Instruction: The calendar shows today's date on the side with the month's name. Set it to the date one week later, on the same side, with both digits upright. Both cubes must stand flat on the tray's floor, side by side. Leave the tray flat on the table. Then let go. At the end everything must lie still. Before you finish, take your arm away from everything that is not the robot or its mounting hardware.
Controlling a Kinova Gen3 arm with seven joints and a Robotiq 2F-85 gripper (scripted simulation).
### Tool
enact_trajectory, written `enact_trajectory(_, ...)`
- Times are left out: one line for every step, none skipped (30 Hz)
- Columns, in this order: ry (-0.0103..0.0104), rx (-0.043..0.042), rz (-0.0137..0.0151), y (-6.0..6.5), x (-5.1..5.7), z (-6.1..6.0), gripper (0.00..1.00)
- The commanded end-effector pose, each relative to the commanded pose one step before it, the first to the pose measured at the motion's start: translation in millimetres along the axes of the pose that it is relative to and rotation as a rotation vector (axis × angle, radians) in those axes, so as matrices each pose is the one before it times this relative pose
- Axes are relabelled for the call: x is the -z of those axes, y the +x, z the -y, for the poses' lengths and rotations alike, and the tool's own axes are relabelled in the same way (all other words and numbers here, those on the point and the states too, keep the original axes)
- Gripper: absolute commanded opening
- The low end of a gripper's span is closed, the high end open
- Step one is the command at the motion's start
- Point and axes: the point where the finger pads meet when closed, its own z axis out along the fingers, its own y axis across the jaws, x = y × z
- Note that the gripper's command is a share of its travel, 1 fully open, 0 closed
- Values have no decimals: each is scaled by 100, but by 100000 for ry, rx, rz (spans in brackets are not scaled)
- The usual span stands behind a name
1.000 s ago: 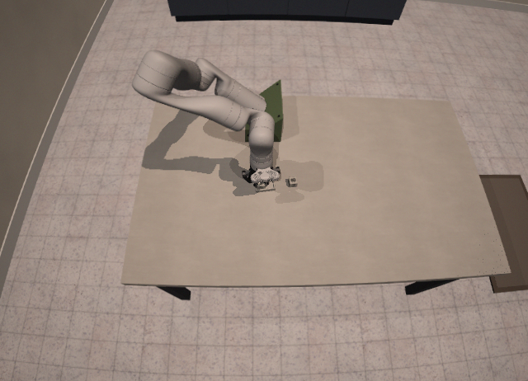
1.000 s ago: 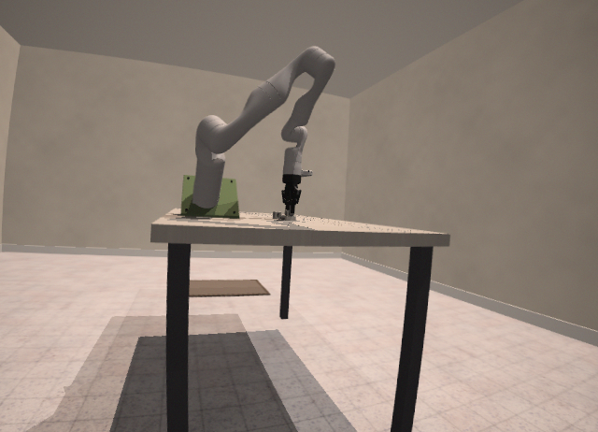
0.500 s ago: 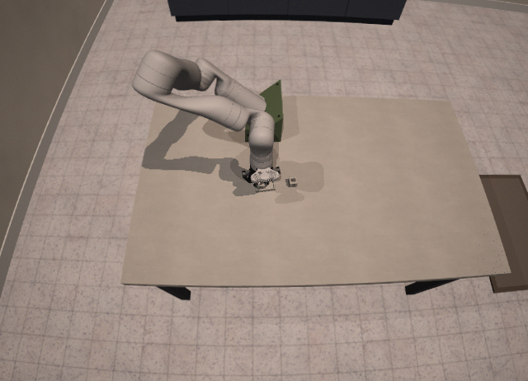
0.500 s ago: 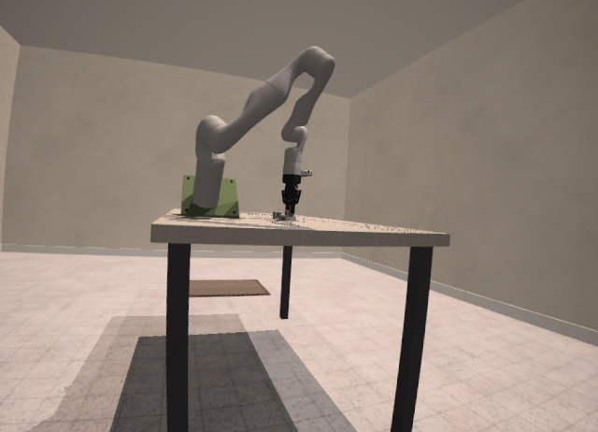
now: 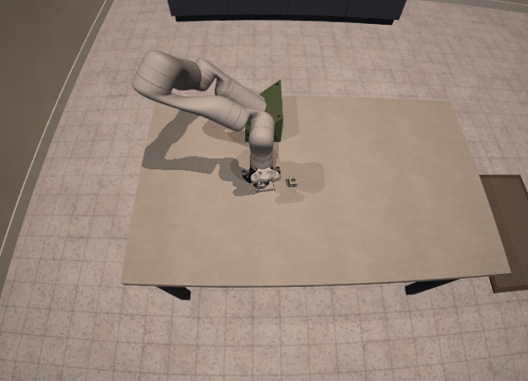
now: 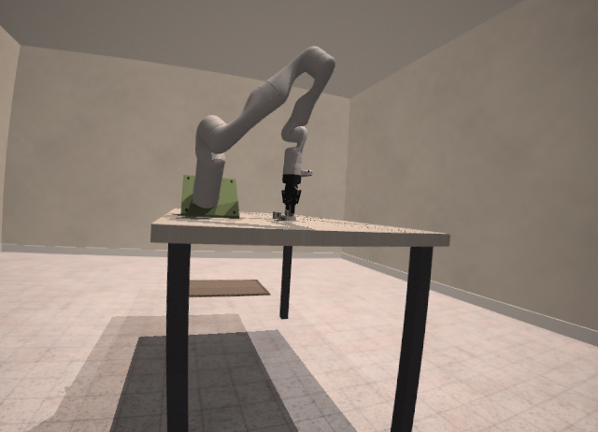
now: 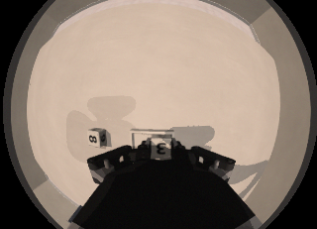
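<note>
We see the gripper [image 5: 261, 184] [image 6: 290, 213] [image 7: 160, 143] pointing down over the tray [image 5: 266, 190] [image 7: 152, 131], its fingers partly closed around the cube marked 3 [image 7: 160, 151]. One finger stands on either side of that cube, and we take them to be gripping it, though the contact is small and dark in our wrist view. The cube's visible digit looks turned upside down from there. It sits at the end of the tray farther from the other cube; we cannot tell whether its underside meets the tray's floor.

The rest of the tray shows as a thin pale outline, with its other end open to our view beside the gripped cube. The loose cube [image 5: 292, 181] [image 6: 277, 215] [image 7: 96, 138] rests outside the tray, just beside it and apart from it, on the table [image 5: 341, 219] [image 6: 299, 237] [image 7: 158, 65]. It shows an 8 lying on its side in the wrist view, plus a dark marking on the face toward the tray that we cannot read. So the two cubes are not side by side in the tray.

Farther out, the arm [image 5: 200, 108] [image 6: 265, 93] arches up and back from above the tray. Its foot is by a green bracket [image 5: 275, 104] [image 6: 226, 188] at the table's edge, well apart from the tray. Beyond the table, far from the tray, we see a brown mat [image 5: 507, 232] [image 6: 226, 287] on the floor and a dark cabinet [image 5: 285, 2].
</note>
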Motion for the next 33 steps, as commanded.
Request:
enact_trajectory(44,-482,-397,86,-173,26,26)
enact_trajectory(0,0,0,0,0,0,26)
enact_trajectory(0,0,0,0,0,0,26)
enact_trajectory(0,0,0,0,0,0,26)
enact_trajectory(0,0,0,0,0,0,26)
enact_trajectory(0,0,0,0,0,0,26)
enact_trajectory(0,0,0,0,0,0,26)
enact_trajectory(0,0,0,0,0,0,26)
enact_trajectory(0,0,0,0,0,0,26)
enact_trajectory(0,0,0,0,0,0,30)
enact_trajectory(0,0,0,0,0,0,30)
enact_trajectory(0,0,0,0,0,0,30)
enact_trajectory(0,0,0,0,0,0,34)
enact_trajectory(0,0,0,0,0,0,34)
enact_trajectory(0,0,0,0,0,0,34)
enact_trajectory(0,0,0,0,0,0,38)
enact_trajectory(0,0,0,0,0,0,38)
enact_trajectory(0,0,0,0,0,0,38)
enact_trajectory(0,0,0,0,0,0,42)
enact_trajectory(0,0,0,0,0,0,42)
enact_trajectory(0,0,0,0,0,0,42)
enact_trajectory(0,0,0,0,0,0,46)
enact_trajectory(0,0,0,0,0,0,46)
enact_trajectory(0,0,0,0,0,0,46)
enact_trajectory(0,0,0,0,0,0,46)
enact_trajectory(0,0,0,0,0,0,46)
enact_trajectory(0,0,0,0,0,0,46)
enact_trajectory(0,0,0,0,0,0,46)
enact_trajectory(0,0,0,0,0,0,46)
enact_trajectory(0,0,0,0,0,0,46)
enact_trajectory(0,0,0,0,0,0,46)
enact_trajectory(0,0,0,0,0,0,46)
enact_trajectory(1,-2,-1,1,3,0,46)
